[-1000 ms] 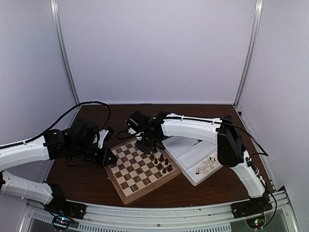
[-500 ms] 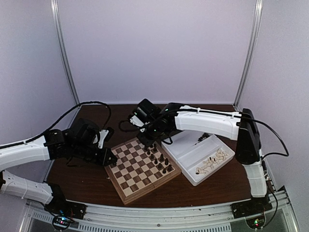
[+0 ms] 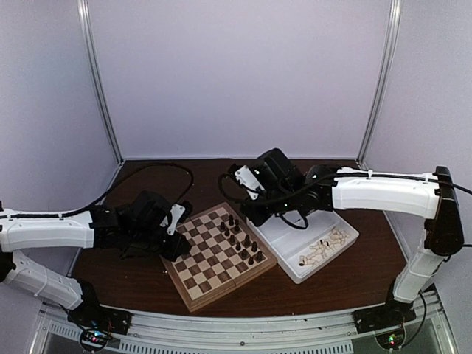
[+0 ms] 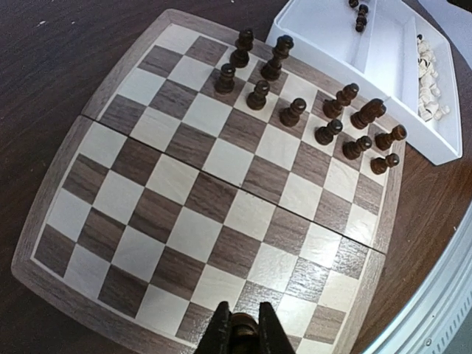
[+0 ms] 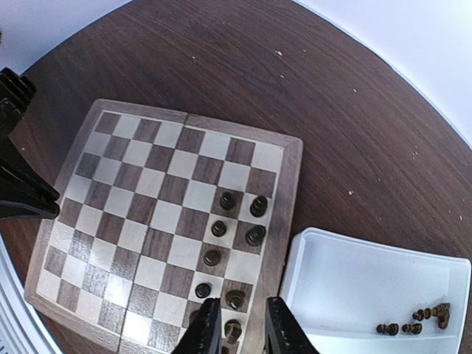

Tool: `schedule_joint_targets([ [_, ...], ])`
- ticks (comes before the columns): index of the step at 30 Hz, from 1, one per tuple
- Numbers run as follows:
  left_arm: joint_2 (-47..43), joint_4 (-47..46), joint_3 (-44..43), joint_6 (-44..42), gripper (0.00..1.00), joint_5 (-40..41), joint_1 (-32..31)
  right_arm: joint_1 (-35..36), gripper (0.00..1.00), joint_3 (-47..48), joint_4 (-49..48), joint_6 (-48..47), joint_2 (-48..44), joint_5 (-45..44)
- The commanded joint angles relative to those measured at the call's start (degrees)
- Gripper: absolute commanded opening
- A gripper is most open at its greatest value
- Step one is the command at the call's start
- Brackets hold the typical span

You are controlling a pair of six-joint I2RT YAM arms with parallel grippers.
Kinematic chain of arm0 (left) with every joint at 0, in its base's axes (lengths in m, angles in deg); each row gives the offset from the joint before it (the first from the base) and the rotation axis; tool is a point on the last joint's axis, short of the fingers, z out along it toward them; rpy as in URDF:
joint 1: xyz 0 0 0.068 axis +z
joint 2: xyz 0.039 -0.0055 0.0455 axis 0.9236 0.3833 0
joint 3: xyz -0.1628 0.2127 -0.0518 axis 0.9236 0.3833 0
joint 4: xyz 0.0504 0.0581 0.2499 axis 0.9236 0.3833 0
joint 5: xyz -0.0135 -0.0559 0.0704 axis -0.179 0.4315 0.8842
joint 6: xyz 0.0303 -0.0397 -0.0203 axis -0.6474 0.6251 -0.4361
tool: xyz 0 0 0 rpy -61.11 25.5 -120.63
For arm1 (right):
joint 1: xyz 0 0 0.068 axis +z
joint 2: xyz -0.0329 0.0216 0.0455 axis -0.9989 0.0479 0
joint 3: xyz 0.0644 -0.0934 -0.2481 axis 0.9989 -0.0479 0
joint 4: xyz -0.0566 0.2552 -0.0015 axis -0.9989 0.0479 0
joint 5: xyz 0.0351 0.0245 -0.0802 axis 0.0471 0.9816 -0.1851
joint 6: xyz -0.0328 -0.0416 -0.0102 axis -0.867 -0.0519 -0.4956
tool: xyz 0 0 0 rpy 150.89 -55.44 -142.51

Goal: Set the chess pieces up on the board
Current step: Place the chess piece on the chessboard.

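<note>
I find the left gripper (image 4: 243, 333) low over the left edge of the board (image 3: 199, 269), closed on a dark chess piece. The dark chess pieces (image 4: 293, 112) stand along the board's right side. The right gripper (image 5: 237, 324) hovers above the board's far right edge, slightly parted and empty.

Table (image 3: 140, 276): dark brown wood grain, a few pale specks on the far part in the right wrist view. White plastic tray (image 3: 289, 242) lies on the right half of the table, set at an angle, two divider walls splitting it into three long compartments. Enclosure: plain white back wall (image 3: 236, 74), two slanted metal posts (image 3: 99, 81) at the rear corners, metal rail (image 3: 243, 324) along the near edge.
</note>
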Motion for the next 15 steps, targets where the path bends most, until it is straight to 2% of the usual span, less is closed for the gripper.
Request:
schedule_joint_targets([
  [1,4.14,-6.87,-1.00,-4.02,0.01,0.26,-0.85,-1.44,0.23,-8.60,-5.06,3.19,-5.69,-5.81],
  [10,13.07,-12.89,-3.19,-4.88,0.01,-2.62,-1.08,-4.87,0.25,-30.77,-14.83,3.15,-22.28,-12.46],
  [15,16.32,-15.19,-3.70,-4.88,0.03,-2.77,-1.19,-6.62,0.25,-38.10,-17.61,2.53,-27.12,-12.73],
])
